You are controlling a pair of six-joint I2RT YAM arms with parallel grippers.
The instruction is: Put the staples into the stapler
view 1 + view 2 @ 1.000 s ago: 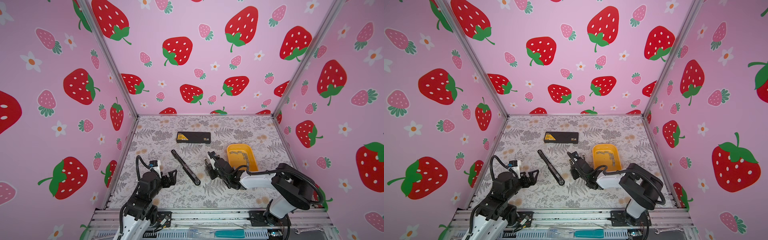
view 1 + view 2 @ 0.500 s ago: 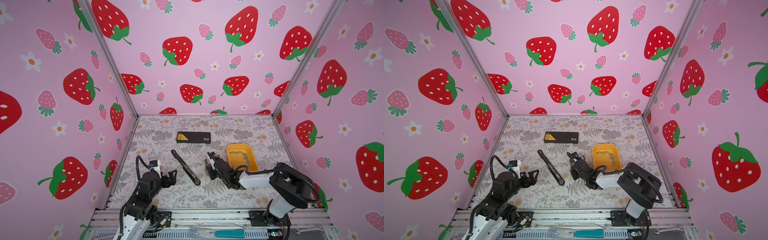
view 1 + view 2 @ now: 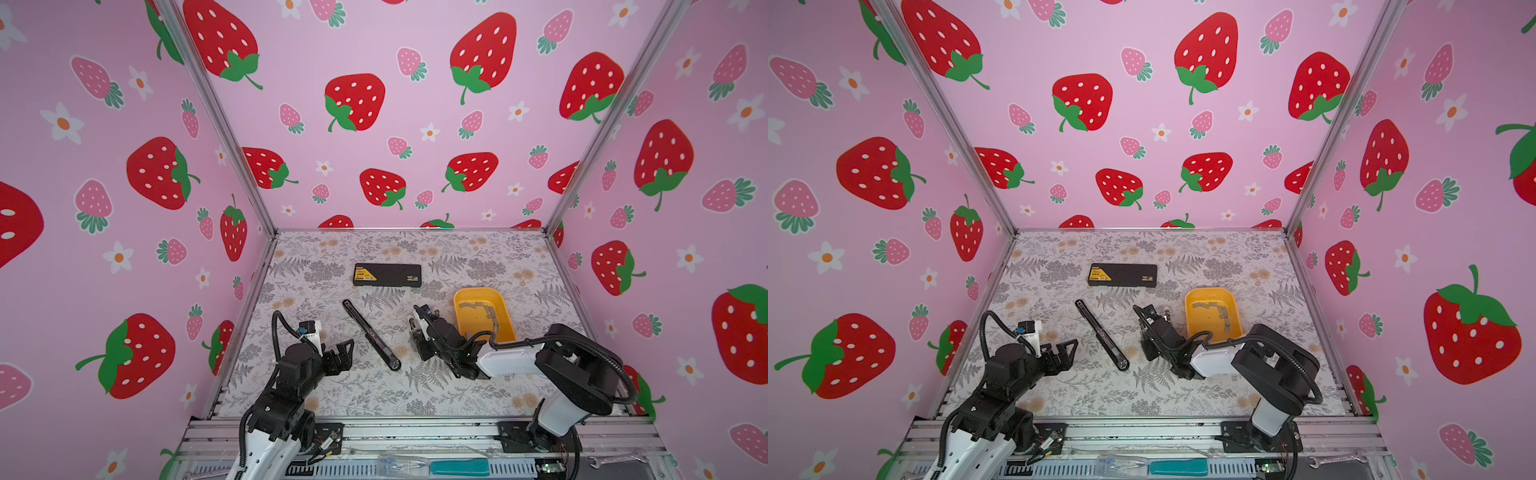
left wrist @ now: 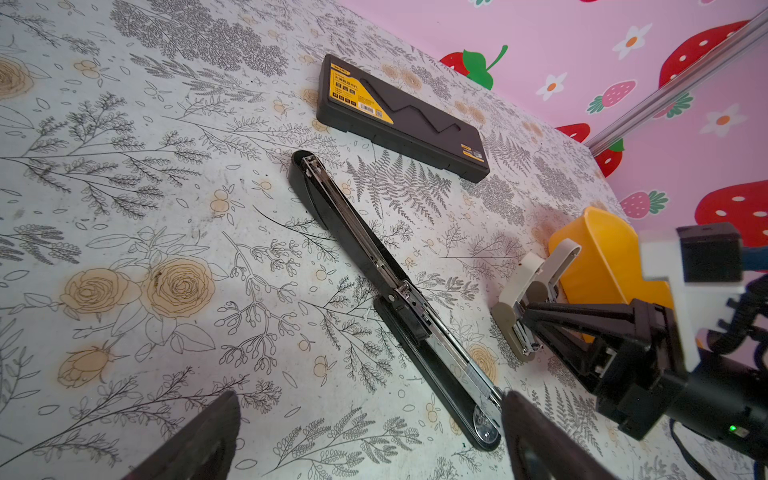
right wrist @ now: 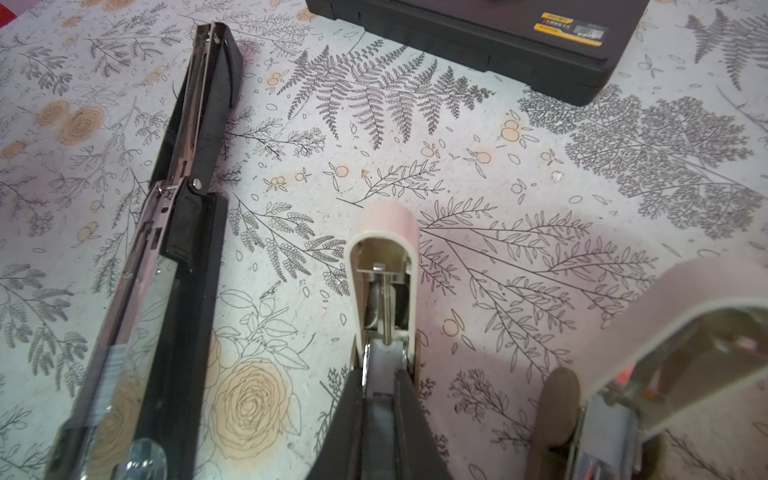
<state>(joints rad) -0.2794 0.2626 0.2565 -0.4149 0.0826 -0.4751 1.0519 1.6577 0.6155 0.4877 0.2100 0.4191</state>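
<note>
While nothing is shifting vs 1 s ago, we're seeing R gripper staying clenched at open whitish stapler magazine; strip betw. tips: can't tell. L gripper hanging released nr black stapler. Staples lying in yellow tray, just beside. We're judging: loading pausing, unfinished.

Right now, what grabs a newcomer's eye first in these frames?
The pink walls printed with big red strawberries all around. Mid-table, a long black stapler lies hinged open flat; right of it, the right gripper is shut on a small whitish stapler beside a yellow plastic tray holding grey staple strips.
</note>
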